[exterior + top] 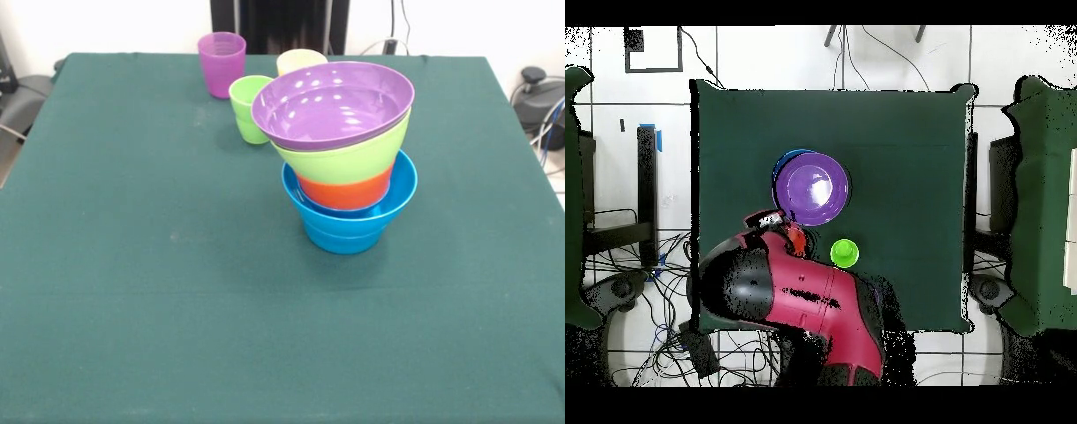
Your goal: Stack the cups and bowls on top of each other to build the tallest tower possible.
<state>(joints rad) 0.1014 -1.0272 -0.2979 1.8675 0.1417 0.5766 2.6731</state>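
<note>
The tower (pixel 346 168) stands near the table's middle. A large light blue bowl (pixel 349 225) is at the bottom, then a small orange bowl (pixel 344 191), a lime green bowl (pixel 344 159) and a tilted purple bowl (pixel 331 104) on top. From overhead the purple bowl (pixel 811 188) covers the pile. A purple cup (pixel 221 62), a green cup (pixel 248 108) and a yellow cup (pixel 298 61) stand behind it. The green cup (pixel 844 253) also shows from overhead. The arm's end with the gripper (pixel 772 222) shows only from overhead, beside the tower. The orange cup is in the gripper.
The red and black arm (pixel 800 295) covers the table's robot side in the overhead view and hides the purple and yellow cups there. The green tablecloth (pixel 159 265) spreads around the tower. Cables and grey equipment (pixel 534 93) lie off the table's edge.
</note>
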